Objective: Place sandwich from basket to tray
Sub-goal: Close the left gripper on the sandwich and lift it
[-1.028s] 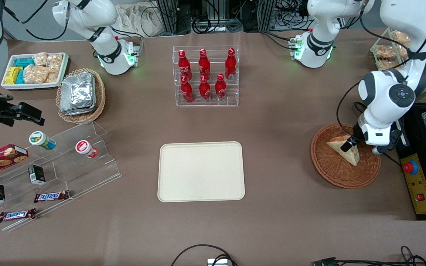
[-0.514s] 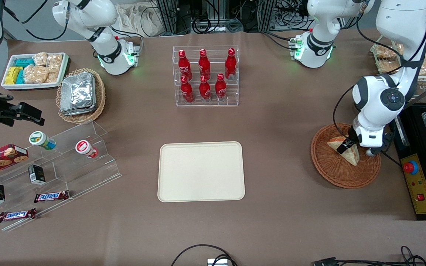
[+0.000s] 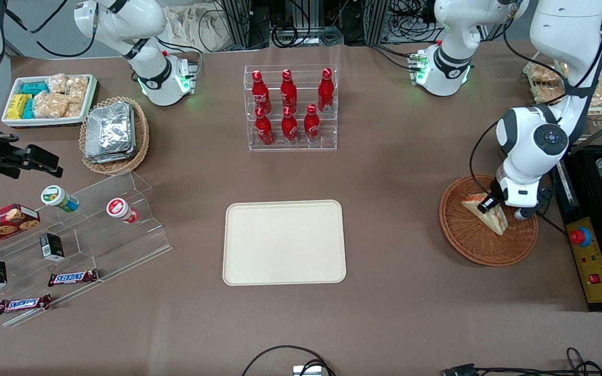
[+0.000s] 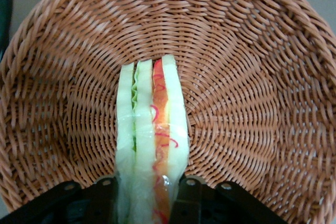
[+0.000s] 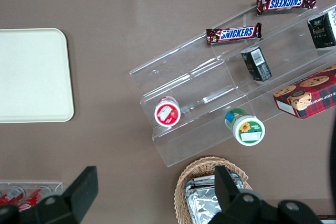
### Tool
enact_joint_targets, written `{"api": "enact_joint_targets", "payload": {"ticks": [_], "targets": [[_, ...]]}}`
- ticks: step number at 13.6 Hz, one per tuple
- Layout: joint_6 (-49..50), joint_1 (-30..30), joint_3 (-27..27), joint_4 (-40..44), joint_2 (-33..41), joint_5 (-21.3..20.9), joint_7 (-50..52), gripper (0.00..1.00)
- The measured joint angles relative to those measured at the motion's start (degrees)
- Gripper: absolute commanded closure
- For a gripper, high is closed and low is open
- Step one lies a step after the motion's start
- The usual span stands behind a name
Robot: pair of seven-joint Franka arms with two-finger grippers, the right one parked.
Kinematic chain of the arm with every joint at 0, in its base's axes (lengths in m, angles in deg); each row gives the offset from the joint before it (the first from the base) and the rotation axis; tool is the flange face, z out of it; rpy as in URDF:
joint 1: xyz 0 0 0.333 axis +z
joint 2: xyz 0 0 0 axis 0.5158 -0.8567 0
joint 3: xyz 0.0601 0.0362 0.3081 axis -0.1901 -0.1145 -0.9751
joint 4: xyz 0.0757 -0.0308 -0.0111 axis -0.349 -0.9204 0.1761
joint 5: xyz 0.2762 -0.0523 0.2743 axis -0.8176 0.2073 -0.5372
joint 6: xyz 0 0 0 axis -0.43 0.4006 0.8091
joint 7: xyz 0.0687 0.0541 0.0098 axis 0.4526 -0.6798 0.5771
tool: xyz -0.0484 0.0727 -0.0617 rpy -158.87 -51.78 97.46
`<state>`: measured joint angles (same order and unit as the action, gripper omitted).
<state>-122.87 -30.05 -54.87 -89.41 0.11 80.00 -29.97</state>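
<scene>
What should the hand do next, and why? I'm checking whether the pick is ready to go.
Probably lift straight up. In the left wrist view the hand has its fingers pressed against both bread faces of the sandwich, which stands on edge in the basket. The tray, toward the parked arm's end, is bare, so raising clear of the basket rim comes first.

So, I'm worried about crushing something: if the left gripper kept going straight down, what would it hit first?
The gripper already straddles the sandwich, so its fingers would probably meet the basket floor.
</scene>
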Motion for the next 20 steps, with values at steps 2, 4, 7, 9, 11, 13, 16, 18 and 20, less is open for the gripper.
{"api": "enact_joint_targets", "payload": {"ticks": [2,4,7,9,11,13,16,18,20], "targets": [[0.36,-0.01,0.01,-0.26,0.81,-0.01,-3.73,0.86],[3.47,-0.02,0.07,-0.23,3.03,-0.02,-8.32,0.87],[7.91,-0.26,0.41,-0.2,8.82,-0.02,-13.68,0.87],[8.71,-1.21,1.36,-0.2,11.41,-0.02,-15.61,0.87],[9.21,-2.01,3.47,-0.1,12.64,-0.02,-16.6,0.9],[12.04,-2.2,6.12,1.21,13.25,-0.02,-17.28,0.91],[21.23,-2.26,9.77,7.32,13.65,0.01,-17.45,0.91],[26.12,-2.31,12.1,11.79,13.67,0.06,-17.5,0.91],[27.94,-2.34,14.92,14.7,13.46,0.14,-17.49,0.91]]}}
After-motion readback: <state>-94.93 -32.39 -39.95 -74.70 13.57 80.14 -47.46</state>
